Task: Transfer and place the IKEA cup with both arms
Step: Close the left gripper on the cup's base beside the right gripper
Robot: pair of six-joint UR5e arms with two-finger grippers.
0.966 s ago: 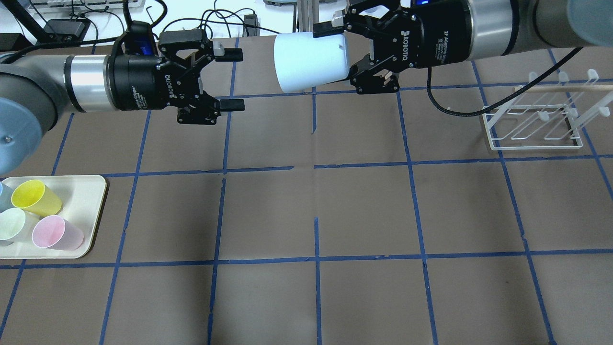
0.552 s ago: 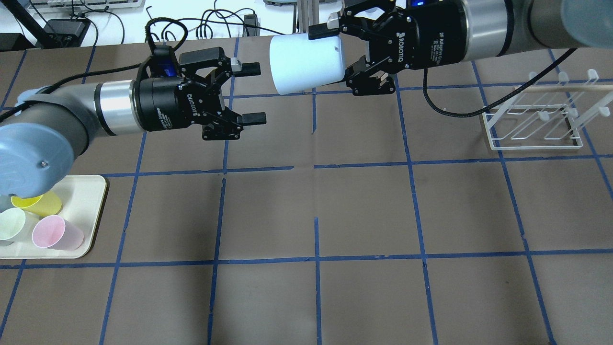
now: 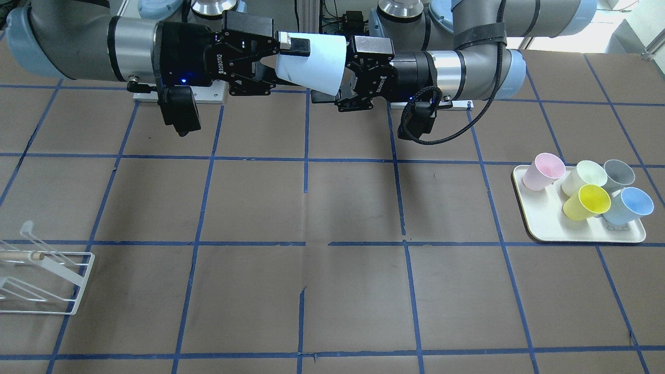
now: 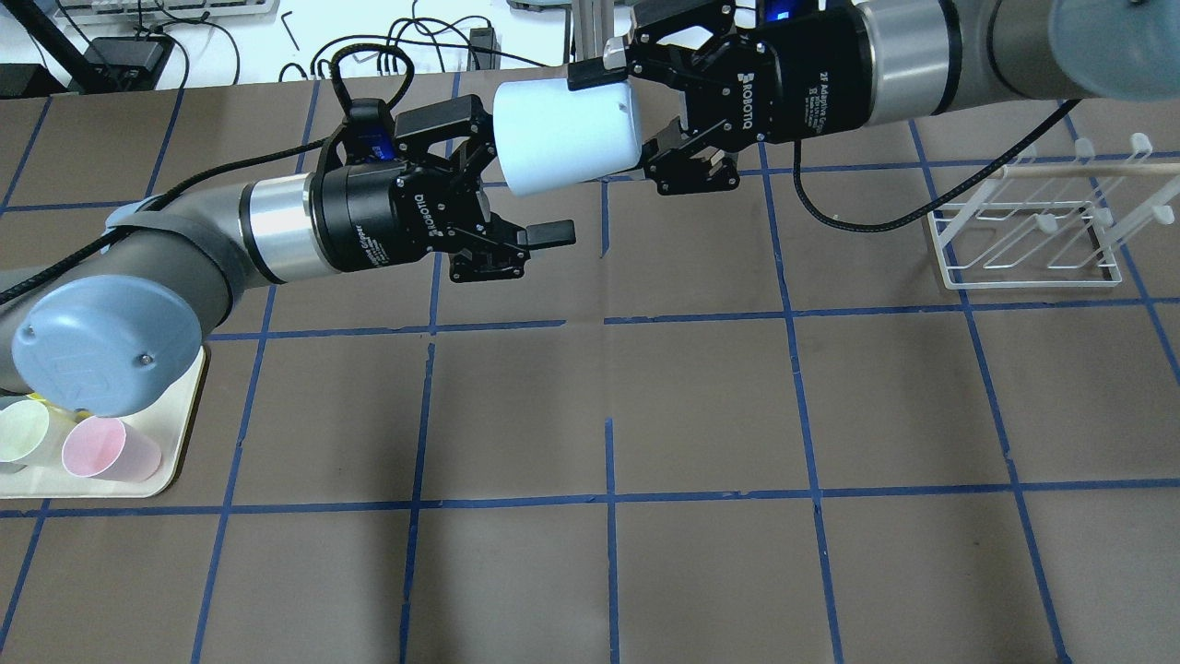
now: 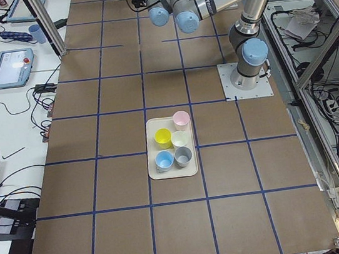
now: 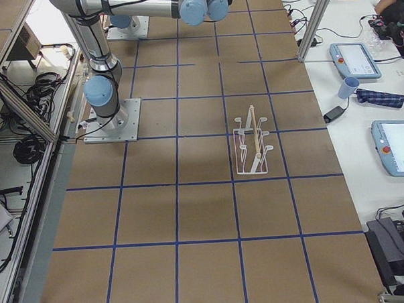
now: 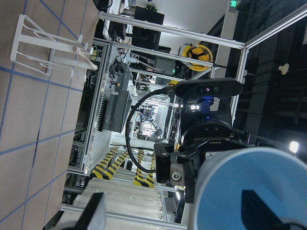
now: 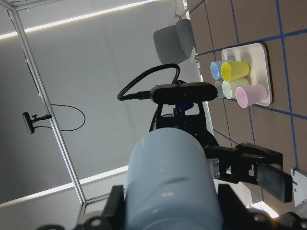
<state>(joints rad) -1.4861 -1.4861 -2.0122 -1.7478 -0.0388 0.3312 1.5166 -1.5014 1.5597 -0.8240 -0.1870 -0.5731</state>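
The pale sky-blue IKEA cup [image 4: 564, 134] hangs sideways in the air over the far middle of the table. My right gripper [image 4: 629, 118] is shut on its base end; it also shows in the front-facing view [image 3: 289, 61] and the right wrist view [image 8: 172, 211]. The cup's mouth points at my left gripper [image 4: 527, 183], which is open right at the rim. One of its fingers [image 4: 551, 234] stands clear beside the cup; the other is hidden behind it. In the left wrist view the cup [image 7: 249, 191] fills the lower right.
A cream tray [image 3: 535, 228] at my left holds pink, pale green, yellow and grey cups and a blue twin cup [image 3: 629, 205]. A white wire rack [image 4: 1023, 231] with a wooden rod stands at my right. Brown table with a blue tape grid.
My left arm has swung right, bringing its open gripper up to the cup's mouth. My right gripper has carried the cup slightly left.
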